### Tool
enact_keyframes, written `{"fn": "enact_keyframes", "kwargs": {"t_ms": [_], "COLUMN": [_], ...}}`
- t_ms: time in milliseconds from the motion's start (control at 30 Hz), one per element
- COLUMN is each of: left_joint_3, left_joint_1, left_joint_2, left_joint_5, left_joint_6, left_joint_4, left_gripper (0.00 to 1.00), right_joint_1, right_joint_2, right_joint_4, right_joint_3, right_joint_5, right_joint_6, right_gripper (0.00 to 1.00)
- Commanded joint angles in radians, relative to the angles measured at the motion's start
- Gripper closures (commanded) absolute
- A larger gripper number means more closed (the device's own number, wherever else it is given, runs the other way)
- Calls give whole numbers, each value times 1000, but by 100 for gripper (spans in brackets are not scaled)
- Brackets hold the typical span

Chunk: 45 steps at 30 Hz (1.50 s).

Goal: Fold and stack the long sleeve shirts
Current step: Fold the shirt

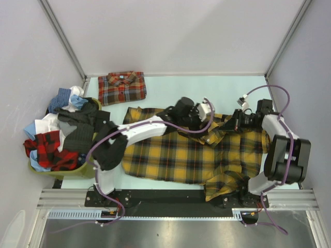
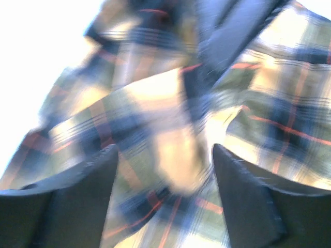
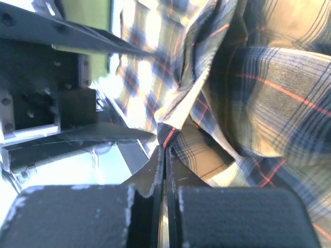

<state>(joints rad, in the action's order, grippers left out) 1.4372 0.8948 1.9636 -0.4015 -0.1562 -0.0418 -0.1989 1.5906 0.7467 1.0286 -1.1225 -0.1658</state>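
1. Nearest, a yellow-and-black plaid flannel shirt (image 1: 176,160) lies spread across the pale green table (image 1: 170,85). One lower corner droops over the near edge by the right arm's base.
2. It looks soft, light and limp, so it should sag and crease wherever it is lifted. A hem, a cuff or the collar edge looks like the best place to take hold.
3. Further in, the left gripper (image 2: 164,150) hangs over rumpled cloth near the collar. Its fingers are spread wide, with nothing clamped between them. Its wrist view is blurred.
4. Beside it, the right gripper (image 3: 165,155) has its fingers pressed together. A thin edge of the same shirt seems to be nipped at their tips.
5. To the left stands an olive-green basket (image 1: 77,173) heaped with mixed clothes.
6. Farthest back, a red-orange plaid shirt (image 1: 122,88) sits folded into a neat rectangle, well apart from the yellow one. It probably marks where the stack goes.
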Motion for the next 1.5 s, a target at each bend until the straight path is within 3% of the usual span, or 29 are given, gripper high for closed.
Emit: {"fn": "enact_keyframes", "kwargs": {"t_ms": [0, 33, 67, 233, 433, 667, 1067, 1133, 1167, 1200, 1267, 1300, 1333, 1400, 1433, 1467], "left_joint_3": [-72, -66, -57, 0, 26, 3, -41, -46, -50, -49, -31, -21, -8, 26, 35, 52], "left_joint_1": [-25, -17, 10, 110, 127, 127, 67, 53, 50, 43, 29, 24, 18, -2, -5, -11], "left_joint_2": [-218, -223, -224, -168, -112, -39, -51, -63, -68, -78, -88, -101, -111, -129, -153, -172], "left_joint_5": [110, 166, 200, 444, 566, 759, 742, 730, 721, 713, 664, 641, 617, 512, 479, 416], "left_joint_6": [-8, -31, -49, -161, -149, -216, -230, -227, -229, -230, -229, -226, -217, -197, -187, -186], "left_joint_4": [95, 80, 63, 54, 132, 312, 284, 284, 283, 281, 241, 218, 157, 94, 50, 1], "left_gripper": [11, 9, 8, 5, 2, 3, 32, 41, 47, 61, 77, 94, 100, 100, 100, 100], "right_joint_1": [-7, -5, 9, 71, 159, 196, 190, 190, 191, 190, 191, 191, 191, 182, 167, 132], "right_joint_2": [-144, -161, -185, -199, -161, -126, -155, -159, -159, -158, -155, -153, -153, -152, -150, -144], "right_joint_4": [-528, -735, -830, -1017, -1024, -1028, -906, -891, -888, -883, -885, -889, -892, -891, -879, -863], "right_joint_3": [-177, -209, -234, -301, -282, -216, -163, -159, -157, -153, -148, -145, -133, -115, -83, -61], "right_joint_5": [-37, -19, 36, 226, 326, 334, 328, 329, 329, 329, 329, 326, 323, 308, 287, 217], "right_joint_6": [594, 808, 915, 1288, 1506, 1582, 1511, 1497, 1494, 1491, 1485, 1482, 1464, 1425, 1395, 1290], "right_gripper": [100, 100, 100, 100, 100, 100, 100, 100, 100, 100, 100, 100, 100, 89, 71, 63]}}
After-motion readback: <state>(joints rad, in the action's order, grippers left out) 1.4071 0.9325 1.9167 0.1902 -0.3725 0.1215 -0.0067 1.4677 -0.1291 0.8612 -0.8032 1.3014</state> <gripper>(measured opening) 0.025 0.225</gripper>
